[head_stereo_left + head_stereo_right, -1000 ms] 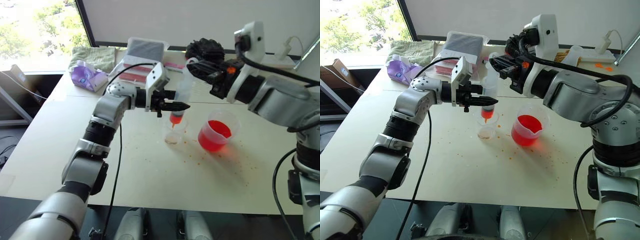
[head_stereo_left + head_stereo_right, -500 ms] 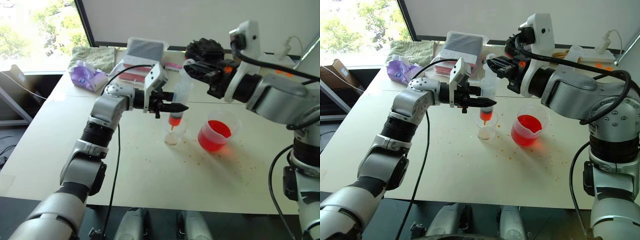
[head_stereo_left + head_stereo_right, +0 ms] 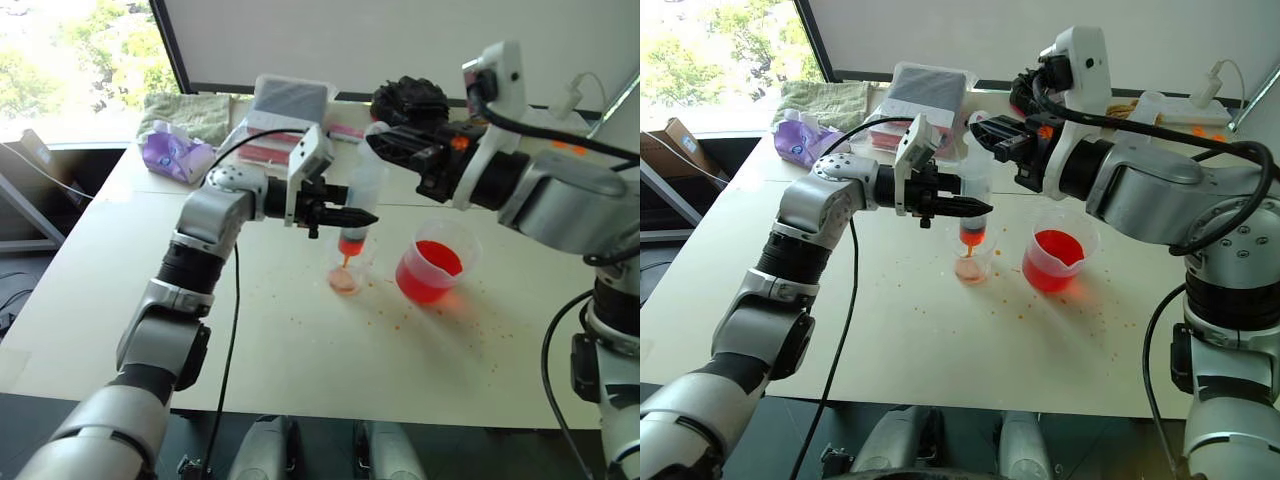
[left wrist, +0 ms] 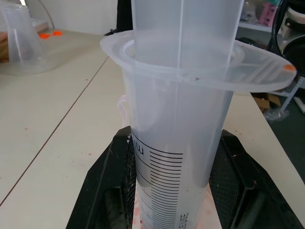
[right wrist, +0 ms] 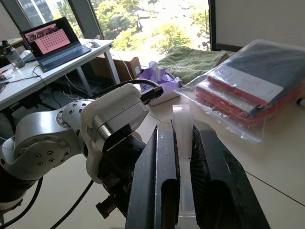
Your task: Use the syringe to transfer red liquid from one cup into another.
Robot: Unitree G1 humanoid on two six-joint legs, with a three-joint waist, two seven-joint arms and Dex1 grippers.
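You had the syringe (image 3: pixel 358 205) standing nearly upright at the centre of the frame, its orange-red tip pointing down into the small clear cup (image 3: pixel 345 277), which sat on the pale table (image 3: pixel 300 350) just left of the larger spouted beaker (image 3: pixel 432 266). Your left gripper (image 3: pixel 352 215), reaching in from the left, had its black fingers (image 4: pixel 107 191) clamped against both sides of the barrel, just above the band of red liquid (image 3: pixel 350 242) in the syringe's lower end. Your right gripper (image 3: pixel 385 140), coming in from the upper right, had its fingers (image 5: pixel 162 176) pinched tight on the white plunger (image 5: pixel 182 125) at the top. A little red lay in the bottom of the small cup, and the beaker held much more. Red droplets speckled the table around both cups. At the upper left of the frame lay a purple packet (image 3: pixel 175 155), a green cloth (image 3: pixel 190 112) and a clear bag of red-and-dark packets (image 3: pixel 285 120).
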